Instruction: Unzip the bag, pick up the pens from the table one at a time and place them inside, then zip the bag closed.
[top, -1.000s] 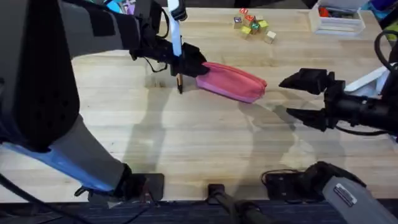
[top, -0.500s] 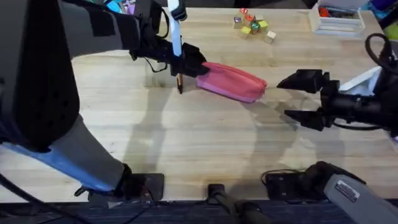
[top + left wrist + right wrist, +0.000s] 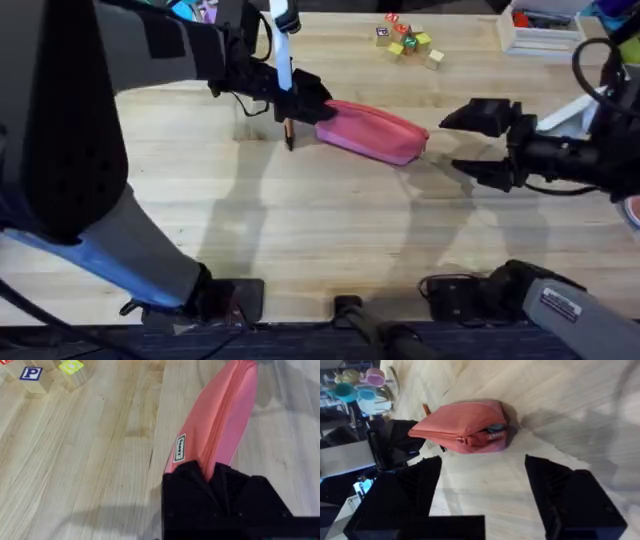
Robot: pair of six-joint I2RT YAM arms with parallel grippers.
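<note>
The pink bag (image 3: 372, 131) lies on the table (image 3: 300, 230) at mid-back, its zipper closed along the top. My left gripper (image 3: 310, 103) is shut on the bag's left end; in the left wrist view its black fingers (image 3: 190, 485) pinch the pink fabric (image 3: 220, 420). An orange pen (image 3: 288, 133) with a dark tip lies just left of that end, under the left arm. My right gripper (image 3: 452, 145) is open, a short way off the bag's right end. In the right wrist view the bag (image 3: 462, 422) and its zipper pull (image 3: 494, 430) sit beyond my spread fingers (image 3: 427, 472).
Small coloured wooden blocks (image 3: 405, 40) lie at the back of the table, also seen as lettered blocks (image 3: 30, 372). A white tray (image 3: 545, 35) stands at the back right. Bare wood stretches in front of the bag.
My right gripper has moved left and slightly back, closer to the bag's right end, still open. The left gripper, the bag and the pen have not moved.
</note>
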